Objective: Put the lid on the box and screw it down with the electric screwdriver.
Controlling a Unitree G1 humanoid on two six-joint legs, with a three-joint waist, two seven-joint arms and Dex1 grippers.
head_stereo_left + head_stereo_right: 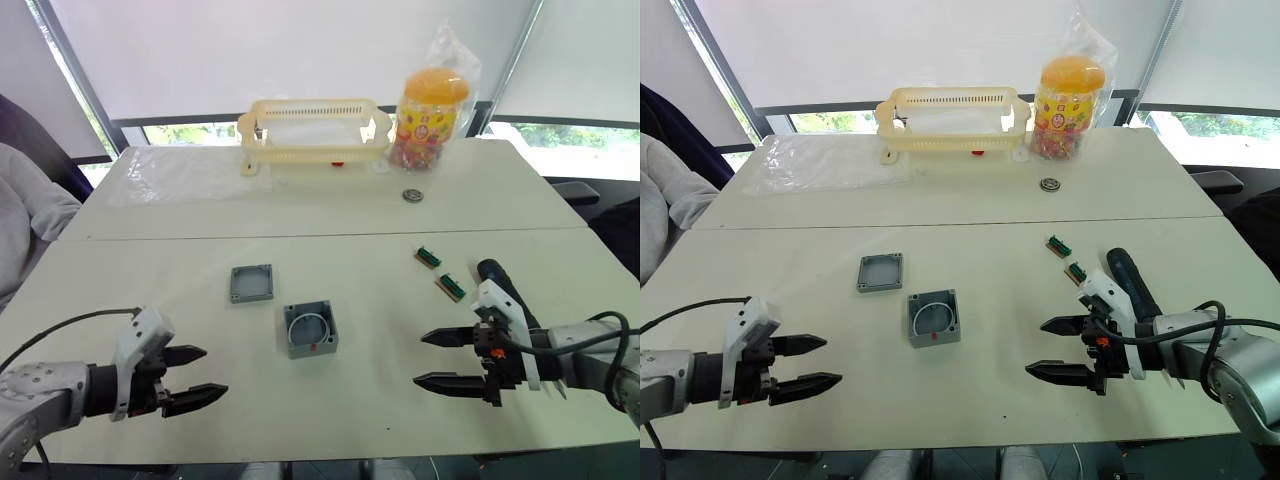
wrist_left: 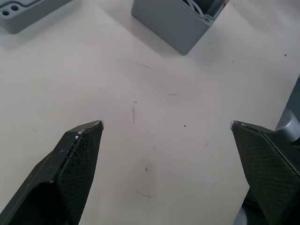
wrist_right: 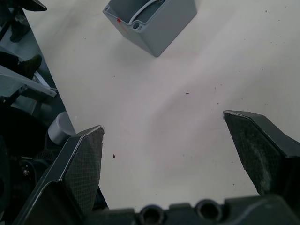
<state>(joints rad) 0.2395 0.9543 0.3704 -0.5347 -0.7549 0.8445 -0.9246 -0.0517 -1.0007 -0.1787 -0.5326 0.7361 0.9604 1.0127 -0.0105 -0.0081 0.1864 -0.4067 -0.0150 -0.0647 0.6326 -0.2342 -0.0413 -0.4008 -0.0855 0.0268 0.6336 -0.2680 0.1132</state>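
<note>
The grey box (image 1: 311,329) stands open-topped at the table's middle, a ring inside and a red mark on its near side. The flat grey lid (image 1: 251,283) lies just behind it to the left, apart from it. The dark electric screwdriver (image 1: 497,275) lies at the right, partly hidden behind my right arm. My left gripper (image 1: 213,372) is open and empty near the front edge, left of the box. My right gripper (image 1: 420,359) is open and empty to the box's right, pointing at it. The box (image 3: 152,18) appears ahead of the right fingers.
Two small green circuit boards (image 1: 428,257) (image 1: 450,287) lie by the screwdriver. A pale yellow basket (image 1: 315,128), a candy jar (image 1: 430,105) and a clear plastic sheet (image 1: 170,172) sit at the back. A small round metal part (image 1: 412,195) lies nearby. A person's grey sleeve (image 1: 25,215) is at the left.
</note>
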